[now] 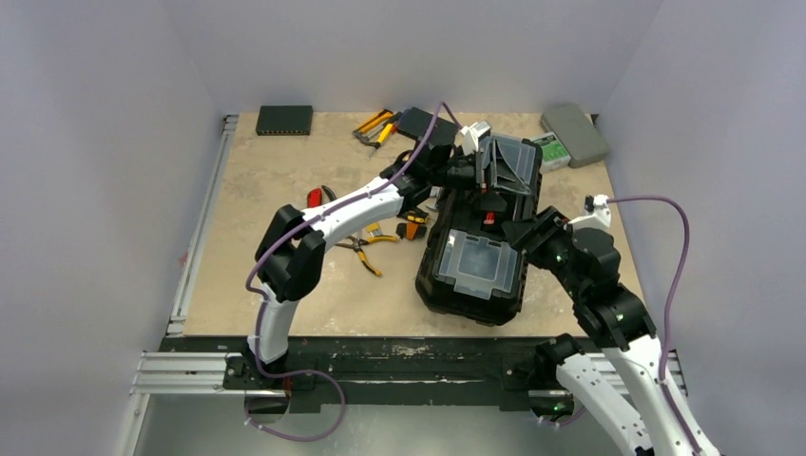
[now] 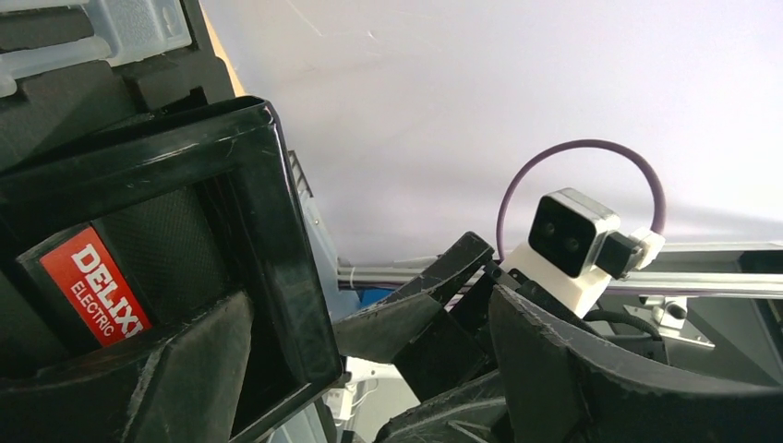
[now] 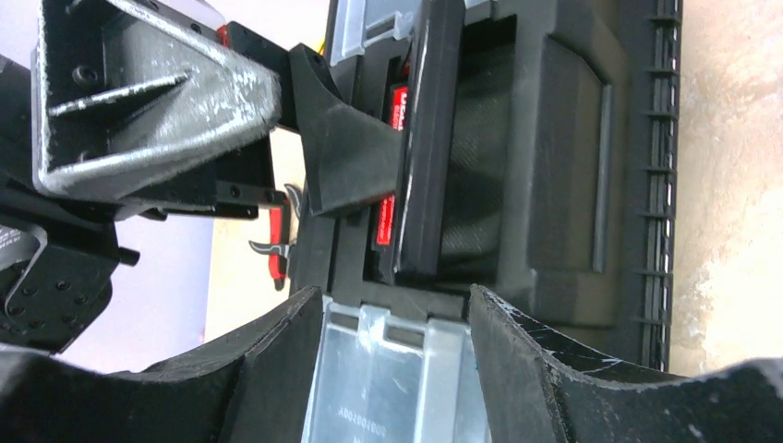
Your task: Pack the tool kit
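Left wrist view: toolbox handle (image 2: 270,231) stands between open left jaws.

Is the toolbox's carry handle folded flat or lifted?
Lifted: the handle stands off the toolbox, a left pincer finger hooked under it.

1. Red label (image 2: 92,295) on toolbox lid (image 2: 268,231), just left of left gripper (image 2: 369,314), above its left finger: white caps "DELIXI", smaller "ELECTRIC" beneath, both slanted.
2. Red label (image 3: 386,217) again, right wrist view, just ahead of right gripper (image 3: 395,295): seen edge-on, lettering illegible.
3. Clear lid (image 3: 388,388) between right gripper's fingers: faint moulded char. string, too blurred to read.
4. Green label (image 1: 548,152) on small box beside grey case (image 1: 575,133), well beyond both grippers: txt was too small to read.
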Motion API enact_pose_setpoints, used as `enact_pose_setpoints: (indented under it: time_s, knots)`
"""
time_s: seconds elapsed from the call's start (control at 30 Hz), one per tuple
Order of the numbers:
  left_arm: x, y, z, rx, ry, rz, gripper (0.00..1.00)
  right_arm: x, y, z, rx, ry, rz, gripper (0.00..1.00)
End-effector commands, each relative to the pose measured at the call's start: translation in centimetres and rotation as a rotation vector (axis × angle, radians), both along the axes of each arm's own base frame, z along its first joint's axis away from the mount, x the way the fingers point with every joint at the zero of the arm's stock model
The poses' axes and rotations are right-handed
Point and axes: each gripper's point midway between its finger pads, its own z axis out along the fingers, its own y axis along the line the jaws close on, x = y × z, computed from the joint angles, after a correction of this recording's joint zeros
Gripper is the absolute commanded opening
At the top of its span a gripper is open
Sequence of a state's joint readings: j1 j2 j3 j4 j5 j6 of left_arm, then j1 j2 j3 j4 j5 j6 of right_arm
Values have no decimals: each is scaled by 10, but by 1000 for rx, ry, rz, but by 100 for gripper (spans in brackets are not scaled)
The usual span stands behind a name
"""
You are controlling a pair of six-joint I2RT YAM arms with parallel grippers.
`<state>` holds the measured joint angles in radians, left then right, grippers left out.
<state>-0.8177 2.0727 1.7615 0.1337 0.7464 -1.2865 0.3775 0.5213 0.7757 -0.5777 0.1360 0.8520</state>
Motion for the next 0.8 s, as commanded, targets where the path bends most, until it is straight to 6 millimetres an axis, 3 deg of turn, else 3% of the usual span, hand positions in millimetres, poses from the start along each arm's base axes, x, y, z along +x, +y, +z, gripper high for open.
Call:
enact_pose_setpoints:
  time_s: [0.0,0.23,0.47,0.6,0.77]
  knots:
    - [-6,-11,-58,20,-43,-56,88,24,6,28,-28,-76,9,58]
    - [-5,-6,-53,13,-46,-54,88,49,10,13,-72,-19,-11,51]
    - [-7,4,-37,10,-95,-44,88,61,22,5,-60,9,21,26]
    - [0,21,-22,46,-159,-11,90,64,26,6,-56,9,31,3]
    - [12,59,-8,186,-283,41,94,69,24,11,-89,3,27,0]
